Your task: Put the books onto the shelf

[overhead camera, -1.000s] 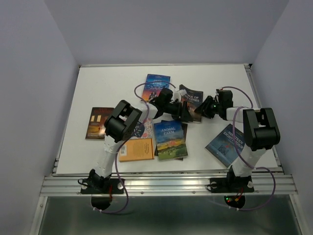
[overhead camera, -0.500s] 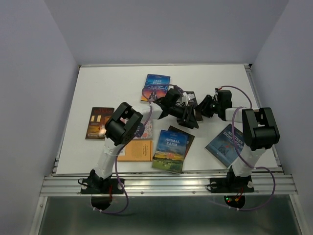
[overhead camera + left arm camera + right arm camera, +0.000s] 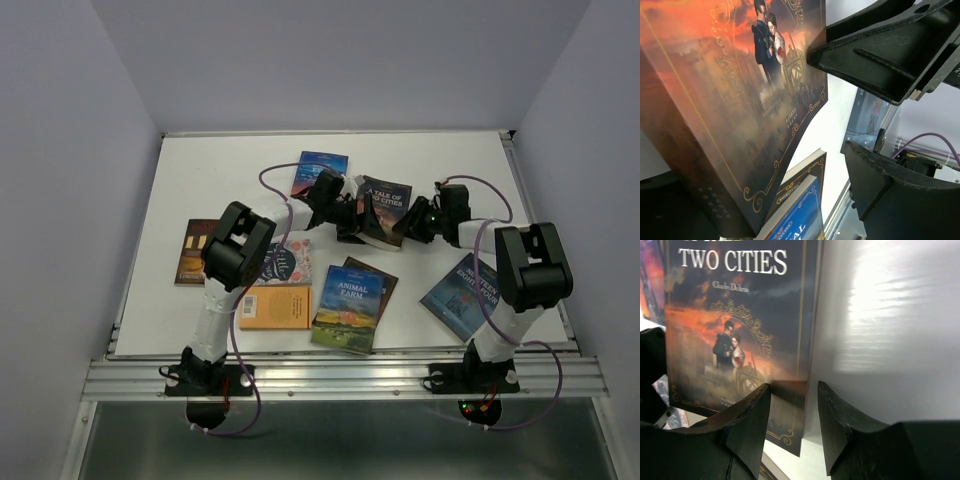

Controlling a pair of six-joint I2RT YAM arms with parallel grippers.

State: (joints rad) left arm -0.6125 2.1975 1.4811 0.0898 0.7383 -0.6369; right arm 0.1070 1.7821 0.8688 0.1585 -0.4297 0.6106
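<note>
Book (image 3: 735,315) "TWO CITIES" (Dickens): right gripper (image 3: 792,390) part open at edge; left gripper (image 3: 832,100) spread.

Site was robot lab test cell. White table (image 3: 200,180) was boxed by plain pale walls (image 3: 340,60) on three sides. Aluminium rail (image 3: 340,378) ran along near edge. Left arm (image 3: 225,290) and right arm (image 3: 520,285), black and white, were bolted to it. Purple cables (image 3: 245,395) looped loose from bases. Status lights (image 3: 470,407) glowed at right base. Books (image 3: 348,295) lay scattered on table.
</note>
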